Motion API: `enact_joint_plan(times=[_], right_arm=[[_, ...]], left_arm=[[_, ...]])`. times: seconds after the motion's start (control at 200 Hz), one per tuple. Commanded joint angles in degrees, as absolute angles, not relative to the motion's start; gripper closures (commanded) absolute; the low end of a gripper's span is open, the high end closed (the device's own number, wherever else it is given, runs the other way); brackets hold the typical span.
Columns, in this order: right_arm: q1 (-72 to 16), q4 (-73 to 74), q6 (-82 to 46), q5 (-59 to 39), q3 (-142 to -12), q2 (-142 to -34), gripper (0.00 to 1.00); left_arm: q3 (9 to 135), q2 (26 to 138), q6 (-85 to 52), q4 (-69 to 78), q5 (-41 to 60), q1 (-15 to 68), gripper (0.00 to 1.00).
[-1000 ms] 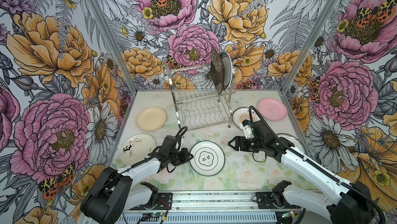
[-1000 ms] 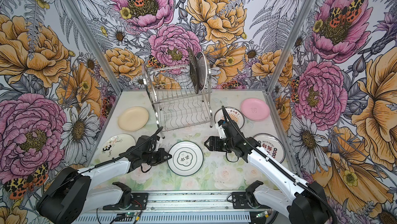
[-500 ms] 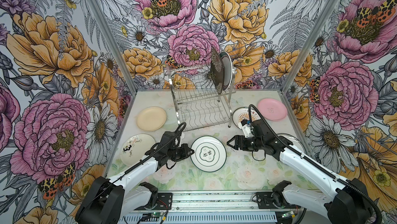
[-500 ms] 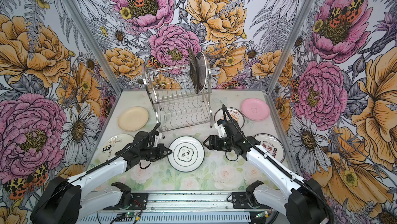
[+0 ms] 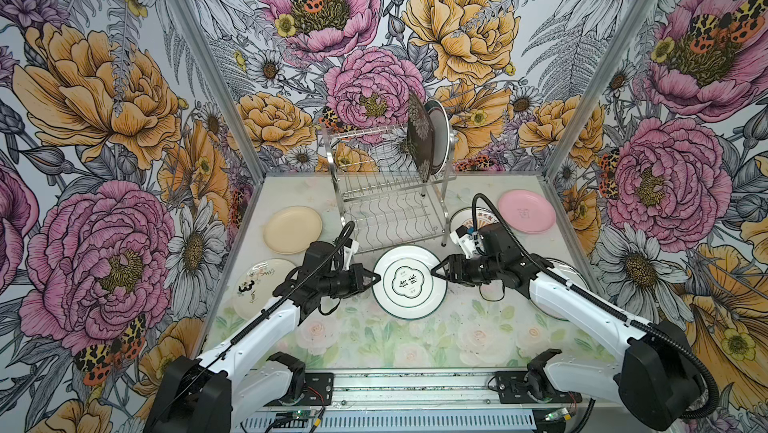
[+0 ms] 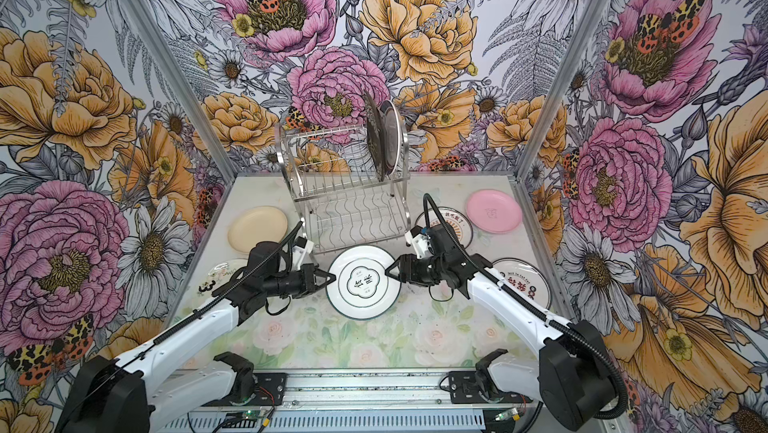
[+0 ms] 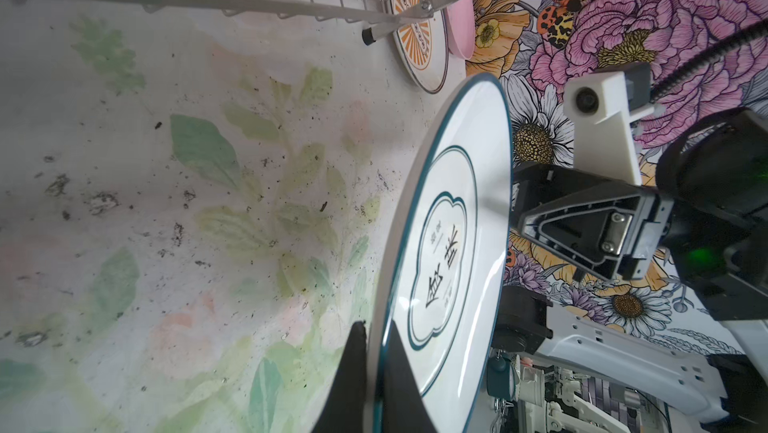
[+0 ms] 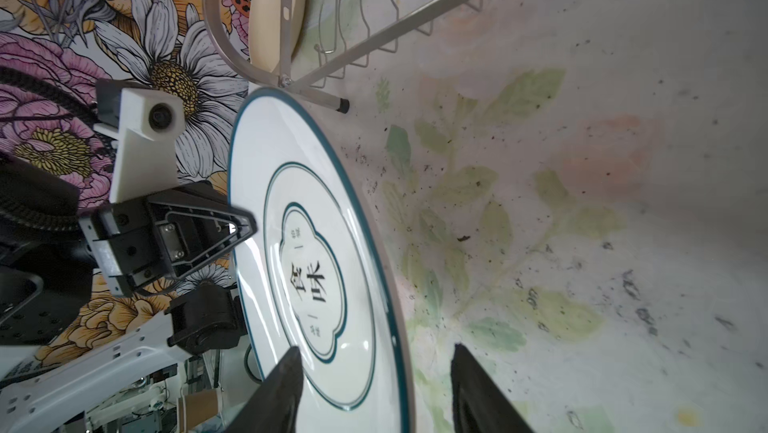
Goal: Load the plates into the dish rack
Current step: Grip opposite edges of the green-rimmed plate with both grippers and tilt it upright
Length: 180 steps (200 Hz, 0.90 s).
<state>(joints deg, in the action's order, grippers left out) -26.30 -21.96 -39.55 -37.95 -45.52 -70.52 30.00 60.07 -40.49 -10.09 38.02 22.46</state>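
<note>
Teal-rim plate [image 5: 409,281] between both grippers, face up, just near side of dish rack [image 5: 386,206]. Left gripper [image 5: 372,279] clamped tight on plate's left rim. Right gripper [image 5: 436,273] jaws partly spread, straddling right rim, gap visible. Both arms reach inward from near corners, wrists level, tips facing each other.

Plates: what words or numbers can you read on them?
"食味": middle of the teal-rim plate.
Writing too small to read: white plate on the left, sunburst plate, black-rim plate, pink plate.
</note>
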Motion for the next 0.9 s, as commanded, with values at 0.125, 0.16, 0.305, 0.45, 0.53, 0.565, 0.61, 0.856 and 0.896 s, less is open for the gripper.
enact_joint_plan(times=[0.125,0.16,0.305,0.45,0.53,0.565,0.61,0.856,0.896], right_arm=[[-25.7,-15.3,-41.4,-47.2,-49.5,-73.5,0.61],[-25.7,-15.2,-41.3,-48.0,-49.7,-74.0,0.63],[-25.7,-14.9,-41.1,-50.9,-50.4,-75.1,0.67],[-25.7,-14.7,-41.1,-51.7,-50.6,-75.5,0.70],[-25.7,-14.3,-41.2,-52.0,-50.7,-75.7,0.72],[-25.7,-14.2,-41.2,-52.3,-50.9,-75.9,0.74],[-25.7,-14.2,-41.2,-52.5,-50.9,-76.0,0.76],[-25.7,-14.2,-41.2,-51.6,-50.9,-75.7,0.94],[-25.7,-14.2,-41.3,-51.3,-50.9,-75.6,0.96]], left_arm=[[32.7,59.6,-40.2,-5.4,42.6,22.0,1.00],[32.8,59.8,-40.2,-5.1,42.8,21.9,1.00],[33.0,60.1,-40.0,-4.5,43.6,21.7,1.00],[33.4,60.5,-39.9,-4.1,44.3,21.5,1.00],[33.5,60.7,-39.9,-3.9,44.7,21.4,1.00],[33.4,60.7,-39.9,-3.7,44.8,21.5,1.00],[33.4,60.9,-39.9,-3.6,45.1,21.5,1.00],[33.5,61.3,-39.8,-3.9,45.5,21.0,1.00],[33.5,61.3,-39.7,-4.0,45.4,20.8,1.00]])
